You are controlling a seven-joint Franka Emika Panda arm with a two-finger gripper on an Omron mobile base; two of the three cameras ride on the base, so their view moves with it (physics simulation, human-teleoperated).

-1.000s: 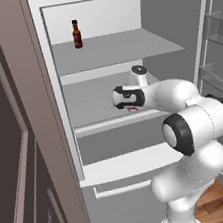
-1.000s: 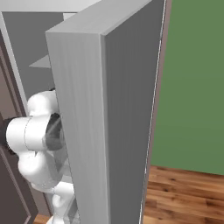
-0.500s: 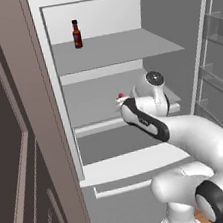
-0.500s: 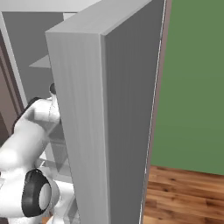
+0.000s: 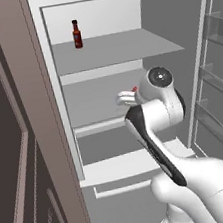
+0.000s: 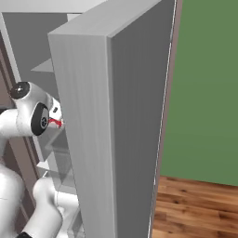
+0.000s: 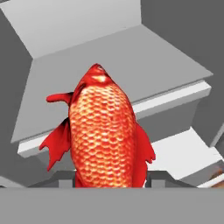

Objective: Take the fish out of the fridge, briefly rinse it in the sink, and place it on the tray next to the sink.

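The red-orange fish (image 7: 103, 131) hangs in front of the hand camera, head away from it, with my gripper (image 7: 109, 178) shut on its tail end. Both fingers (image 7: 64, 178) press against its sides. In the left base view the gripper (image 5: 127, 99) sits in front of the middle shelf of the open light-grey fridge (image 5: 114, 47), and a bit of the fish (image 5: 134, 89) shows red beside it. From the right, the fish (image 6: 56, 122) peeks out between the hand and the fridge door (image 6: 93, 121). The sink and the tray are out of view.
A dark red sauce bottle (image 5: 76, 34) stands on the top shelf. The open door with its racks (image 5: 220, 82) stands on the right. Brown panelled cabinets (image 5: 16, 138) flank the fridge on the left. A wooden floor (image 6: 195, 209) lies beyond the door.
The arm has folded, its elbow swinging down and toward the base. The hand with the fish has drawn a little to the right, out from the middle shelf.
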